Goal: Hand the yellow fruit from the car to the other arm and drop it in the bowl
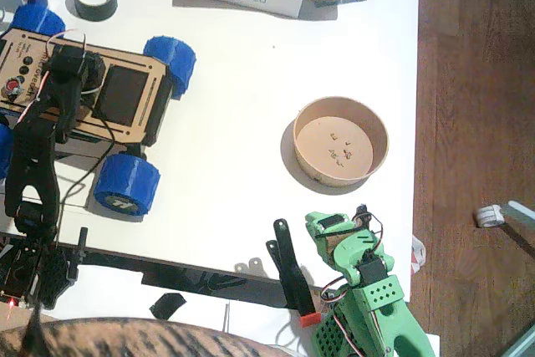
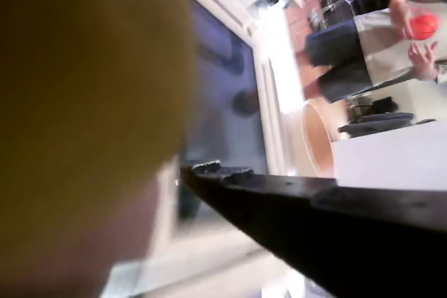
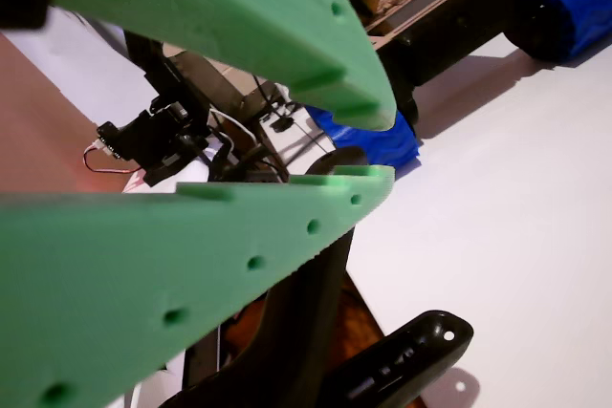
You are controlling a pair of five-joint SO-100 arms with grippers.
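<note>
The left gripper (image 2: 209, 193) is open at the yellow fruit (image 2: 84, 116) on the car (image 1: 92, 89) and should pinch it and lift it gently toward the right gripper (image 3: 378, 145), whose jaws are spread.

In the fixed view the car (image 1: 92, 98) runs off the left edge at nine o'clock, its lettering partly covered by the black left arm (image 1: 38, 148), whose gripper tip cannot be made out there. The green arm (image 1: 368, 298) is cut off at five o'clock. In a wrist view the fruit (image 2: 84, 116) is a yellow blur filling the left, cropped at nine and twelve o'clock; only a slice of the bowl (image 2: 314, 137) shows, and a person (image 2: 391, 33) at two o'clock is cropped. In a wrist view the green fingers (image 3: 239, 7) run off the left edge.
</note>
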